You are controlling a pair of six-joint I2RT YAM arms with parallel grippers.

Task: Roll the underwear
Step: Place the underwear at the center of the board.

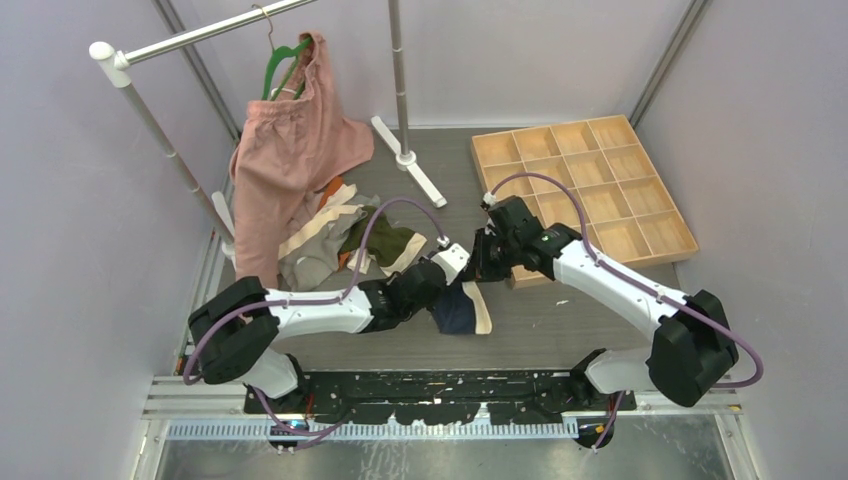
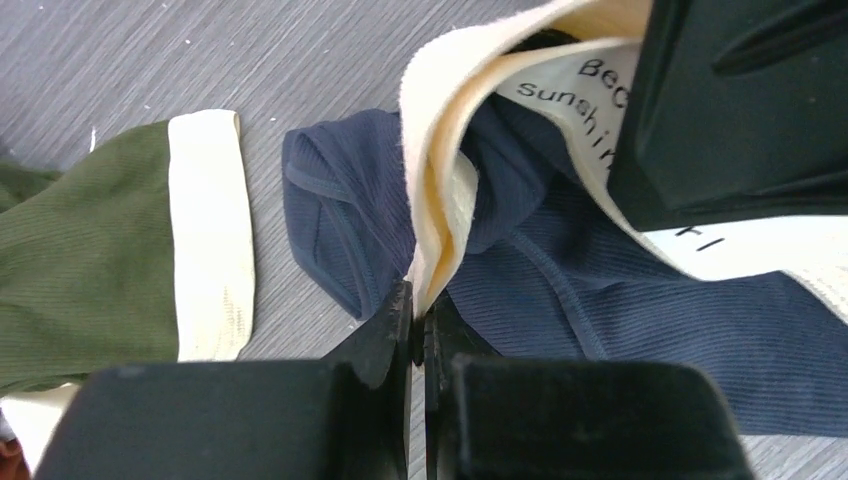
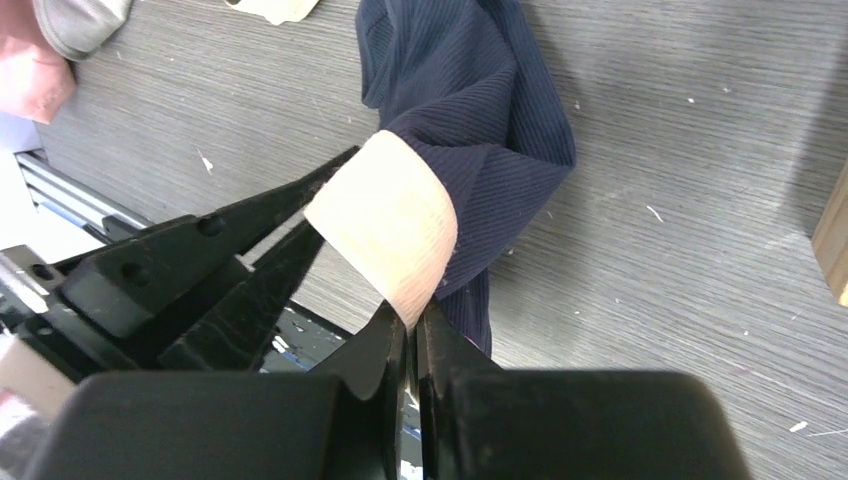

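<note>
Pinching the navy underwear (image 2: 620,300) by its cream waistband (image 2: 430,150), left pincer (image 2: 418,318) clamped on it | right pincer (image 3: 411,318) clamped on the same waistband, close beside the left | navy cloth hangs beneath both, trailing onto the surface (image 3: 680,150) | olive underwear (image 2: 80,270) lies flat, left of the left pincer

- The navy underwear (image 2: 620,290), finely ribbed, is pinched by the black left gripper (image 2: 418,330) and the black right gripper (image 3: 410,335).
- Its waistband (image 3: 385,225) is cream, with black lettering on the inner side.
- Left of the left gripper lies the olive green underwear (image 2: 80,260), cream-banded.
- Beneath both grippers is the table (image 3: 680,200), grey and wood-grained.
</note>
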